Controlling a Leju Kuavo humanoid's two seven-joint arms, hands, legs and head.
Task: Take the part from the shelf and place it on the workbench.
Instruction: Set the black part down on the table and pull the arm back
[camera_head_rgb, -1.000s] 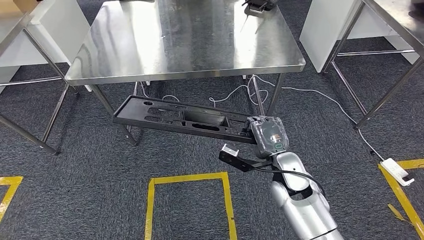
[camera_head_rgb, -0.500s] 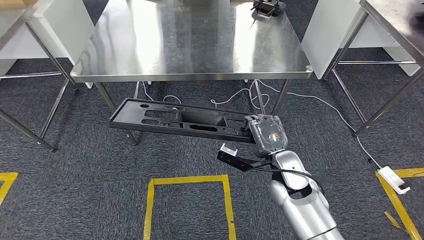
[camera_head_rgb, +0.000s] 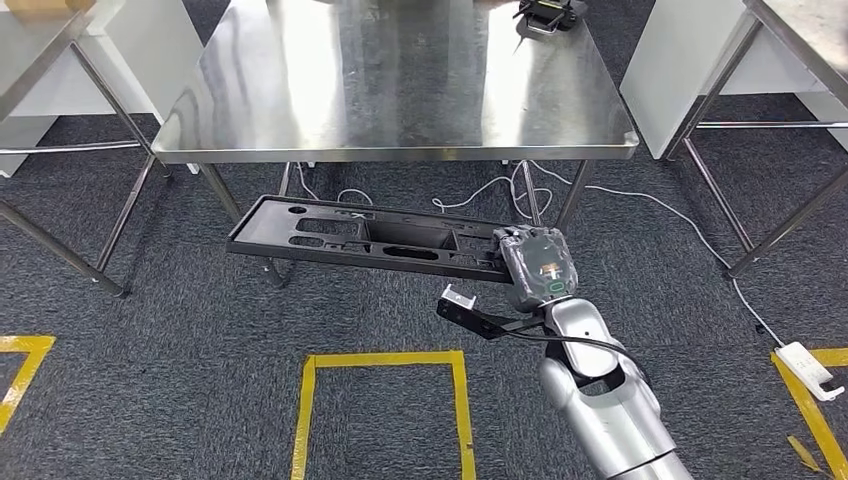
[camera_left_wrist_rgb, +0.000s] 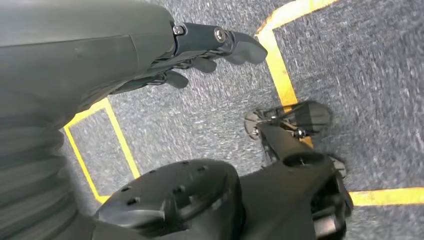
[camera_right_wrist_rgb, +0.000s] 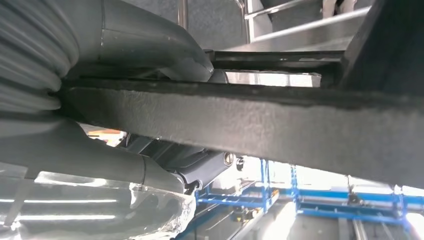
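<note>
A long black plastic part (camera_head_rgb: 365, 238) with several cut-outs hangs level above the carpet, just in front of the steel workbench (camera_head_rgb: 400, 80) and lower than its top. My right hand (camera_head_rgb: 538, 262) grips the part's right end; the rest of it sticks out to the left. In the right wrist view the part (camera_right_wrist_rgb: 260, 120) crosses the picture as a thick dark bar, with my right hand (camera_right_wrist_rgb: 135, 50) clamped around it. My left hand (camera_left_wrist_rgb: 200, 55) hangs over the carpet with its fingers open and nothing in them.
White cables (camera_head_rgb: 480, 192) trail on the carpet under the workbench. A small dark object (camera_head_rgb: 545, 14) sits at the bench's far right corner. Other steel tables (camera_head_rgb: 60, 60) stand left and right. Yellow tape (camera_head_rgb: 380, 360) marks the floor, and a white power strip (camera_head_rgb: 808, 366) lies at right.
The whole view has shifted slightly: the workbench sits a little further right in the picture. My right hand still holds the part in the same pose.
</note>
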